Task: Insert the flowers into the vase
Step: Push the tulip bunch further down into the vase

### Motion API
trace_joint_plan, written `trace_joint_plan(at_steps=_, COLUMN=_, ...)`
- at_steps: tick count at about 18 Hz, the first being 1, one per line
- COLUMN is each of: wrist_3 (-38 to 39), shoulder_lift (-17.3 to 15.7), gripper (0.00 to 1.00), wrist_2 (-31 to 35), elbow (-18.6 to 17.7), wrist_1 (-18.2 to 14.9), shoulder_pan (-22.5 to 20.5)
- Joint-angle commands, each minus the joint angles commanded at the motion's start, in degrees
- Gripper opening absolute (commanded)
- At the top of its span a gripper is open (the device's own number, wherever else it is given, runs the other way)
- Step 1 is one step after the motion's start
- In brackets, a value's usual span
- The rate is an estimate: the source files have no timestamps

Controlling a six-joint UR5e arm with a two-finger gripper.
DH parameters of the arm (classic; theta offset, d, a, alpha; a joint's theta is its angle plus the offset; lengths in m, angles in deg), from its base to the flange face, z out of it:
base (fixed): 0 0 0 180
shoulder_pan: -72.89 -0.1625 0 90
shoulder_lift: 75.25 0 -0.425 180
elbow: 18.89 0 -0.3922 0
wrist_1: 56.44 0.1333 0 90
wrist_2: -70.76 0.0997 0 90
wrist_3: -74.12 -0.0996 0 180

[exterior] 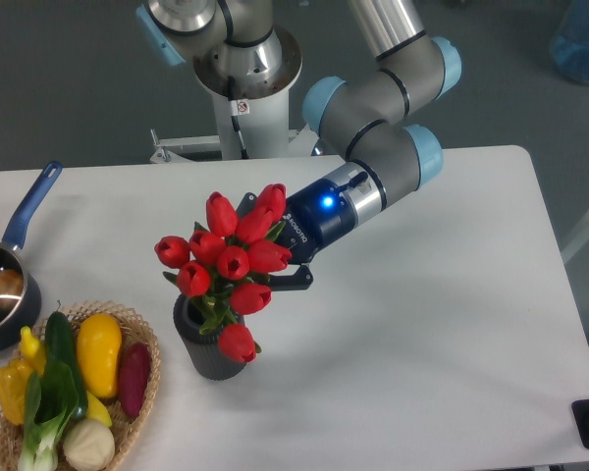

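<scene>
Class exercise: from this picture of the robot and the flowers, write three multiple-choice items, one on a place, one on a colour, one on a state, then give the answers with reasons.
1. Where is the wicker basket? A) front left corner B) right edge C) behind the arm
2. What colour is the saucepan handle? A) red B) blue C) white
3. Where are the tulip stems? A) flat on the table B) in the saucepan C) down in the vase

Answers: 1 A, the wicker basket lies front left. 2 B, the saucepan handle is blue. 3 C, the tulips rise from the vase, beside the gripper.
</scene>
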Motion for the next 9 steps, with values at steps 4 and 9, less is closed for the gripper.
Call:
trace_joint_plan(at_steps=4, wrist_3=-3.42, shoulder_lift=0.53, gripper=0.0, wrist_2=0.26, elbow=-1.84, wrist_1=0.0, shoulder_pan=0.09)
trace_joint_plan(at_steps=9, wrist_3=-3.6, shoulder_lift=1.49, gripper=0.0, wrist_2=0.62, elbow=-2.81, wrist_1=-0.09, shoulder_pan=0.18)
